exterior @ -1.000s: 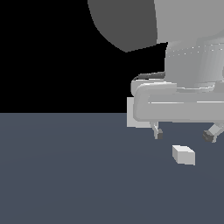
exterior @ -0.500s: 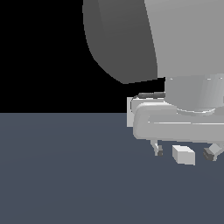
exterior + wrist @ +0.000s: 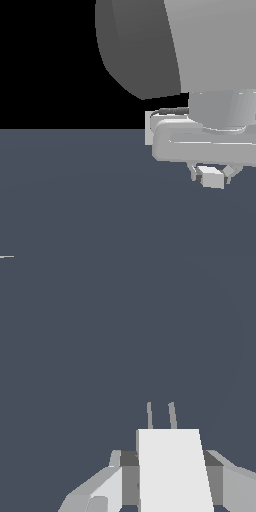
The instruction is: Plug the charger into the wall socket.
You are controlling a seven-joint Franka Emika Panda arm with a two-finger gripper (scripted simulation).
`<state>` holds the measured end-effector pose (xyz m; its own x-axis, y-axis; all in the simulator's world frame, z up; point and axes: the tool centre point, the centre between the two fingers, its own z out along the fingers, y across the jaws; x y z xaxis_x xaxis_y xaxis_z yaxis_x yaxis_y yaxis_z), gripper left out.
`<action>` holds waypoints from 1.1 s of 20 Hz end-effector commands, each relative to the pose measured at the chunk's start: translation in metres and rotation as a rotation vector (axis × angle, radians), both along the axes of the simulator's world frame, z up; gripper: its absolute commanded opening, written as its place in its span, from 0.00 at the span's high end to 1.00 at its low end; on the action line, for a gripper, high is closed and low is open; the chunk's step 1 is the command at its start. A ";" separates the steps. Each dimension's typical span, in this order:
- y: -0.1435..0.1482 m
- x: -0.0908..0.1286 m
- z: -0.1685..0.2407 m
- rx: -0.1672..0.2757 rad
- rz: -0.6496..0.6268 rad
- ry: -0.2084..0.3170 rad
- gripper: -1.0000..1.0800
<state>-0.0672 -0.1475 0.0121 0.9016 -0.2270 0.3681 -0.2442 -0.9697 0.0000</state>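
Well in front of the wall socket [image 3: 148,127], the pincer [image 3: 212,176] pinches the charger [image 3: 212,177], whose prongs could miss the holes if it tilts

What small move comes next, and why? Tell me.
Probably lift the charger, as the fingers are already closed on it. In the wrist view the block sits between them with its two prongs pointing away, and the gripper is low around it on the floor. The wall socket is mostly hidden behind the arm.
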 end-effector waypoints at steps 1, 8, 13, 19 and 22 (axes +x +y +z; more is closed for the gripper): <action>0.000 0.000 0.000 0.000 0.001 0.000 1.00; 0.004 0.005 0.006 0.000 0.014 0.000 1.00; 0.013 0.018 0.025 -0.002 0.053 0.000 1.00; 0.034 0.042 0.061 -0.003 0.127 0.000 1.00; 0.042 0.051 0.074 -0.003 0.156 0.000 1.00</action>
<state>-0.0206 -0.1095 0.0793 0.9242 -0.0969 0.3694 -0.1054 -0.9944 0.0027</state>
